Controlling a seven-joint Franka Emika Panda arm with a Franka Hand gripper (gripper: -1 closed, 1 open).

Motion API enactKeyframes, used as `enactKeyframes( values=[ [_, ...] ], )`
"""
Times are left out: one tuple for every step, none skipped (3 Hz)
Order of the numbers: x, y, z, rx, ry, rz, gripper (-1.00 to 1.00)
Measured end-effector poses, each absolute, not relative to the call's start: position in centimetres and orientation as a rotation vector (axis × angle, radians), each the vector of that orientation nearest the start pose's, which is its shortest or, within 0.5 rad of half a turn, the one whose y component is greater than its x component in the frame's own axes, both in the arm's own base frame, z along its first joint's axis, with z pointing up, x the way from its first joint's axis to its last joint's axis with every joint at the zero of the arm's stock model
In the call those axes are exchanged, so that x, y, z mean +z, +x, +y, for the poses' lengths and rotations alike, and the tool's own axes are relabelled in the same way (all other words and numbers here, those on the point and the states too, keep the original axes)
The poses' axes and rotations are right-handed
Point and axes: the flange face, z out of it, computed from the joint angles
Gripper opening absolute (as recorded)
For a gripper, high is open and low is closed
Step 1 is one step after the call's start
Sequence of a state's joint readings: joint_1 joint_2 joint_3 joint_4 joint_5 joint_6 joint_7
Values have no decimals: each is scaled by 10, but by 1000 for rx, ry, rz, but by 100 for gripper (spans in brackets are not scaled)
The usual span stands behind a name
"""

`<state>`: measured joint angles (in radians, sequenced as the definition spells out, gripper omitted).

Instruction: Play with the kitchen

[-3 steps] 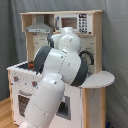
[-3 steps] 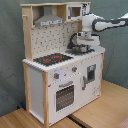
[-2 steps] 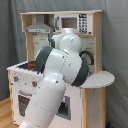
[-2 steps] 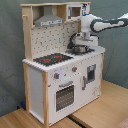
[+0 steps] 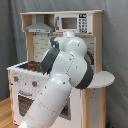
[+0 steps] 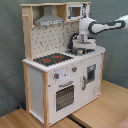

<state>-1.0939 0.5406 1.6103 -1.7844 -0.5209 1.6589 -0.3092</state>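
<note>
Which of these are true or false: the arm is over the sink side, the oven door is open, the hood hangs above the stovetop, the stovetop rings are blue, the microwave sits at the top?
1. The arm reaches over the sink side of the kitchen. True.
2. The oven door is open. False: it is shut.
3. The hood hangs above the stovetop. True.
4. The stovetop rings are blue. False: they are red.
5. The microwave sits at the top of the kitchen. True.
</note>
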Motion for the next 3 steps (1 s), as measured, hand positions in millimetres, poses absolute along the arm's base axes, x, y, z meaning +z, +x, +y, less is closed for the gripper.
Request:
enactKeyframes(
  values=[
    [499,552,137,120,-2793,-1397,100],
    [497,554,140,112,-2797,-1374,100],
    [498,571,142,48,-2815,-1326,100]
  ],
)
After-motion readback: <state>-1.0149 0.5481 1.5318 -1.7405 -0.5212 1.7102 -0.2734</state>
